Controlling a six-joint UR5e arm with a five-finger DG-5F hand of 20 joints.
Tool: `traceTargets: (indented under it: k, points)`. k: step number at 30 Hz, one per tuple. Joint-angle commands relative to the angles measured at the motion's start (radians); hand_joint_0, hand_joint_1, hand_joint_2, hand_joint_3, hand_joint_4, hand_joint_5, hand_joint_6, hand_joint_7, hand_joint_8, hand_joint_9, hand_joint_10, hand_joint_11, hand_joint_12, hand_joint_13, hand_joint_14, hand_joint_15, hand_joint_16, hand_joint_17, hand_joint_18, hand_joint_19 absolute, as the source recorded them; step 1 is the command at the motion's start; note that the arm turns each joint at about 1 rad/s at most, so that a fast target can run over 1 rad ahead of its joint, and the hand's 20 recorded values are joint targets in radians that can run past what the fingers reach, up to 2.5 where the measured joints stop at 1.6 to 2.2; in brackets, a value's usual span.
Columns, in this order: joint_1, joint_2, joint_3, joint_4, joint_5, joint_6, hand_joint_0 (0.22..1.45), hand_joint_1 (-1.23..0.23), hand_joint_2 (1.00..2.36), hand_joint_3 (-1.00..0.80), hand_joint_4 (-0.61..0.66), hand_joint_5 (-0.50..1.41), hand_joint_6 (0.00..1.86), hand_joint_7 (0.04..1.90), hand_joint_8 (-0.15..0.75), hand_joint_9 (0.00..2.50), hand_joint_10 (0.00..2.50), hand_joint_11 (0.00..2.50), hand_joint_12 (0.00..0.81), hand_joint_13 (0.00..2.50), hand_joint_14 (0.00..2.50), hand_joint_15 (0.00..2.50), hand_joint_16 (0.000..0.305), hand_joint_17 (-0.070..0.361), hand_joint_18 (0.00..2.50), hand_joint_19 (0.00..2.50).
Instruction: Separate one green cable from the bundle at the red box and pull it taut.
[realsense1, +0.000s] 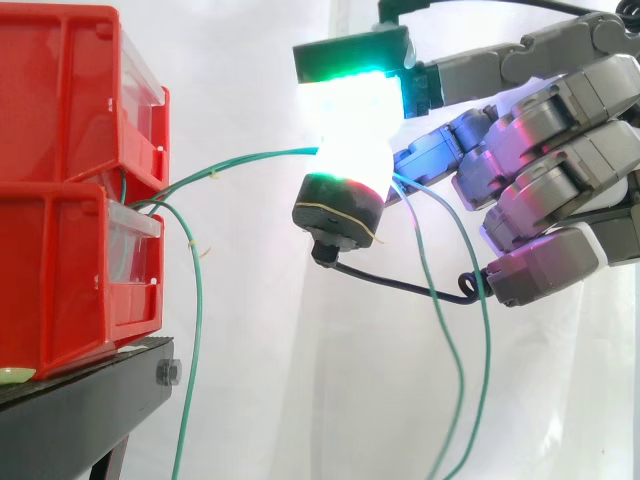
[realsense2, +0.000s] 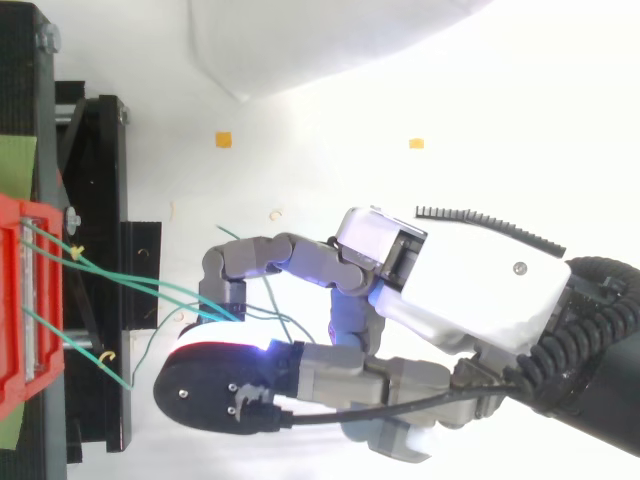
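Two red boxes (realsense1: 70, 100) are stacked at the left on a black stand (realsense1: 80, 400). Several thin green cables leave the gap between them. One green cable (realsense1: 250, 158) runs almost straight, slightly rising, from the boxes to my hand (realsense1: 560, 150). There it passes between two thick fingertips (realsense1: 350, 120) glowing white and green, pinched tip to tip. Its free ends (realsense1: 487, 340) hang down below the hand. From above, the cables (realsense2: 140, 285) fan from the red box (realsense2: 15, 300) to the fingers of the hand (realsense2: 470, 290).
Another green cable (realsense1: 197, 330) droops loose from the boxes past the stand's edge. The black stand (realsense2: 100, 200) lies left of the hand. Two small orange marks (realsense2: 224, 139) sit on the white floor. A white curtain hangs behind.
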Motion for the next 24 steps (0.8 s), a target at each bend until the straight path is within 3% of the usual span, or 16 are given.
traceTargets:
  k: [1, 5, 9, 16, 24]
  points:
    - [0.0, 0.0, 0.0, 0.0, 0.0, 0.001, 0.6, -0.68, 1.03, -0.12, 0.27, 0.07, 0.54, 1.44, 0.269, 2.07, 0.04, 1.28, 0.411, 1.87, 0.0, 1.71, 0.086, 0.195, 1.86, 0.82]
    - [0.0, 0.0, 0.0, 0.0, 0.0, -0.004, 0.54, -0.68, 1.02, -0.28, 0.27, 0.07, 0.56, 1.4, 0.26, 2.04, 0.04, 1.29, 0.401, 1.85, 0.0, 1.72, 0.087, 0.195, 1.84, 0.83]
    - [0.002, 0.0, 0.002, -0.002, 0.003, -0.012, 0.54, -0.69, 1.02, -0.31, 0.27, 0.06, 0.56, 1.38, 0.265, 2.02, 0.04, 1.31, 0.402, 1.83, 0.0, 1.71, 0.086, 0.194, 1.81, 0.84]
    - [0.005, 0.0, 0.045, -0.077, 0.071, -0.094, 0.68, -0.81, 1.02, -0.3, 0.38, 0.05, 0.55, 1.41, 0.257, 1.99, 0.04, 1.32, 0.377, 1.8, 0.0, 1.72, 0.079, 0.178, 1.76, 0.85]
    - [0.006, 0.0, 0.045, -0.079, 0.071, -0.094, 0.74, -0.8, 1.01, -0.4, 0.47, 0.04, 0.57, 1.42, 0.267, 1.9, 0.04, 1.31, 0.384, 1.73, 0.0, 1.7, 0.076, 0.17, 1.69, 0.84]
